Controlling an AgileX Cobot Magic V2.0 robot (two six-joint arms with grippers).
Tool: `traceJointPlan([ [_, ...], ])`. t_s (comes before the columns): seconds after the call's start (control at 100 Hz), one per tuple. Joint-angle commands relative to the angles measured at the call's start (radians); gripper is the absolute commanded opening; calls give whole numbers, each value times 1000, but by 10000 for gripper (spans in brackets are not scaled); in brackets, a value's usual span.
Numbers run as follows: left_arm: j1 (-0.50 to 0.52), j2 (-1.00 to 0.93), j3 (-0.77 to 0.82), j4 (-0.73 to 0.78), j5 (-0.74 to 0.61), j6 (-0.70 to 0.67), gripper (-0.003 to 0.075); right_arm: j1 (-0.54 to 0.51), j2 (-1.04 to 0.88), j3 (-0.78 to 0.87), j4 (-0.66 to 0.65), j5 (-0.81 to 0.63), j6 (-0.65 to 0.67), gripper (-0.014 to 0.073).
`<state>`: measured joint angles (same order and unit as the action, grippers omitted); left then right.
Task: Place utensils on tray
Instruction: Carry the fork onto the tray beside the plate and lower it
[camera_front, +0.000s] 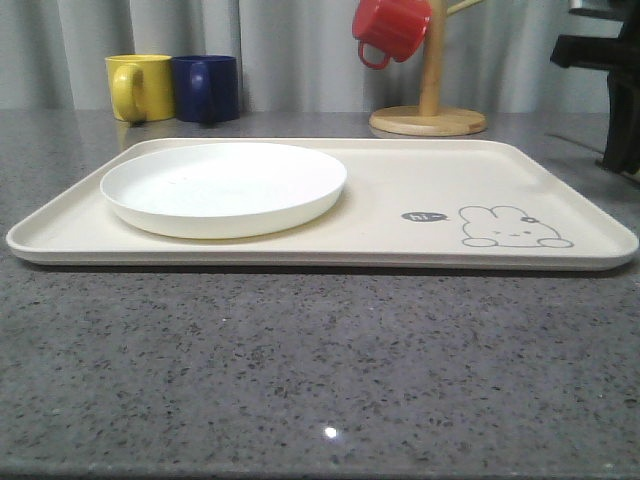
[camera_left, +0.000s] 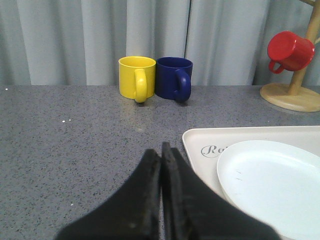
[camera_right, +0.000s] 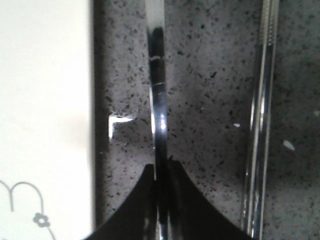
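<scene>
Surface: grey speckled countertop (camera_right: 210, 75).
Right gripper (camera_right: 161, 172): my fingers clamped on utensil handle (camera_right: 157, 75).
Left gripper (camera_left: 161, 155): fingers together, empty.
Technique: lift level, clear tray (camera_right: 45, 100) rim.

Matte black pincer (camera_left: 161, 150) fingers, broad-based, tapering to points.

light: even, soft | glare: countertop (camera_front: 330, 432) speck | right wrist: blurred

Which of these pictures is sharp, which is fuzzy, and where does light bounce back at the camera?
Front view: sharp, with one small glint on the countertop and a dark shadow under the tray. Left wrist view: mugs crisp, the left gripper soft. Right wrist view: blurry throughout, bright streaks of glare along the utensil pinched in the right gripper.
</scene>
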<state>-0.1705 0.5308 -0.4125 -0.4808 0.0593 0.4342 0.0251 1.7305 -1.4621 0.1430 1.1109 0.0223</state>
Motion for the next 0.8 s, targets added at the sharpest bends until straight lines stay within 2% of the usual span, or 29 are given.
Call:
traceJointPlan([
  [0.0, -8, 5, -29, -4, -73, -4, -18, 10, -96, -43, 0, 1, 41, 10],
  [0.17, -8, 5, -29, -4, -73, -4, -18, 90, -174, -43, -14, -33, 183, 10],
  [0.38, -8, 5, -29, -4, -73, -4, -18, 306, -173, -43, -173, -62, 445, 10],
  [0.5, -8, 5, -29, -4, -73, -4, -18, 415, -150, -43, -242, -96, 552, 10],
  [0.79, -8, 5, -29, -4, -73, -4, -18, 469, -38, -43, -227, -137, 633, 10],
])
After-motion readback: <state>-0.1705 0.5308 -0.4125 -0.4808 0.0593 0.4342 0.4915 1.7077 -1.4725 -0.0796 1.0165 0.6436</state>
